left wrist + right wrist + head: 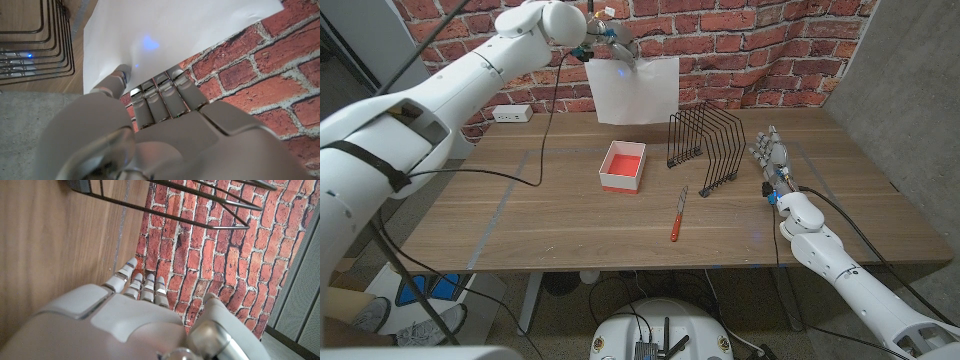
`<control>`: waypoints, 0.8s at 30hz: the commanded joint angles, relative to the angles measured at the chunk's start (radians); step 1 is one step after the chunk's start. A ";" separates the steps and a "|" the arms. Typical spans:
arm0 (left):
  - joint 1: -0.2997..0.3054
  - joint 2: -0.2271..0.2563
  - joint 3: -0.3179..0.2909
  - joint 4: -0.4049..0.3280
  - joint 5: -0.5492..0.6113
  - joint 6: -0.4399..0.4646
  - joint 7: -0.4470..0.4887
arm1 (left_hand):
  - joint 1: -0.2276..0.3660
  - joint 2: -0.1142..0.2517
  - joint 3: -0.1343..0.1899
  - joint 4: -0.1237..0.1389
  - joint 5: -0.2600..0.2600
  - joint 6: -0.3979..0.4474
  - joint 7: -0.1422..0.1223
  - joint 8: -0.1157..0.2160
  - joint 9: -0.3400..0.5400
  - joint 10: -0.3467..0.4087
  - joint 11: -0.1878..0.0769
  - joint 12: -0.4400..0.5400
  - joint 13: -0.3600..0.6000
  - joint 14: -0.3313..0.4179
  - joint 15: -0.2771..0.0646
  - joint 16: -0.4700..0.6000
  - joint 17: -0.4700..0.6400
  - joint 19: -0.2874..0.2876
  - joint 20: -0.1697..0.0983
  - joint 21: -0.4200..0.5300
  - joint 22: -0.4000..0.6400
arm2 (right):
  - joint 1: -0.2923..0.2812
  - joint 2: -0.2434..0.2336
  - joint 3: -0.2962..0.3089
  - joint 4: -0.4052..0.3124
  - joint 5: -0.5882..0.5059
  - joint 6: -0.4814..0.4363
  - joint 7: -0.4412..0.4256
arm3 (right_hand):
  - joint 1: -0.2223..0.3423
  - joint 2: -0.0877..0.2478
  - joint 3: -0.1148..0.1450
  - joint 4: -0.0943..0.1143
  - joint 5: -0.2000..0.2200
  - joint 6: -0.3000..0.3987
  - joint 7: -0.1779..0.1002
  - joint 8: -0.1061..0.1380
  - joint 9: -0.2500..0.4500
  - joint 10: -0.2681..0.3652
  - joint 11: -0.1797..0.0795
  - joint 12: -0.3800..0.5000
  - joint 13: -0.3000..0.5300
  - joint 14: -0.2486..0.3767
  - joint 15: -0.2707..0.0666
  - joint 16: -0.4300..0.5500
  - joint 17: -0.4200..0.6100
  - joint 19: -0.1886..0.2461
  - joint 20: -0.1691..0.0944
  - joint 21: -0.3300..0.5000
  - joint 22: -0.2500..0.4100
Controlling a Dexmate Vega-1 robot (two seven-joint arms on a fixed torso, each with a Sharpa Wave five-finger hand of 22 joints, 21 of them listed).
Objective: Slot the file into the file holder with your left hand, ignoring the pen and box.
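My left hand (608, 42) is raised high over the table's back, gripping the top edge of a white file (635, 90) that hangs down in front of the brick wall. In the left wrist view the fingers (160, 97) clamp the white file (160, 35), with the black wire file holder (35, 45) seen beyond it. The file holder (705, 148) stands on the table, lower and to the right of the hanging file. My right hand (770, 160) hovers above the table just right of the holder, fingers apart, holding nothing.
A red open box with white walls (623, 166) sits left of the holder. An orange-handled pen (678, 216) lies nearer the front edge. The wooden table (520, 220) is backed by a brick wall with a power strip (510, 114).
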 commanded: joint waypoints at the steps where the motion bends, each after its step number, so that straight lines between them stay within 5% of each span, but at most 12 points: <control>1: 0.047 0.007 -0.026 -0.047 0.119 -0.070 0.076 | -0.005 0.000 0.007 0.002 -0.003 0.006 -0.010 0.008 0.002 0.000 -0.010 0.002 0.004 -0.006 -0.070 0.003 0.005 -0.005 -0.031 -0.002 0.003 | -0.001 -0.003 0.002 -0.001 0.004 -0.006 0.001 | -0.005 0.039 0.004 0.006 0.004 0.007 0.000 0.001 0.003 0.009 -0.002 0.003 0.003 0.000 0.001 0.004 0.001 0.006 0.000 0.001 0.003; 24: 0.014 0.005 -0.095 0.032 0.055 -0.206 0.079 | -0.007 0.001 0.005 0.002 -0.004 0.008 -0.021 0.009 0.002 0.004 -0.018 0.003 0.004 -0.013 -0.073 0.004 0.006 -0.009 -0.039 -0.002 0.004 | 0.006 0.002 -0.003 0.006 0.003 -0.011 0.001 | -0.005 0.039 0.004 0.007 0.004 0.007 0.000 0.001 0.003 0.009 -0.001 0.003 0.003 0.000 0.002 0.004 0.002 0.006 0.000 0.001 0.003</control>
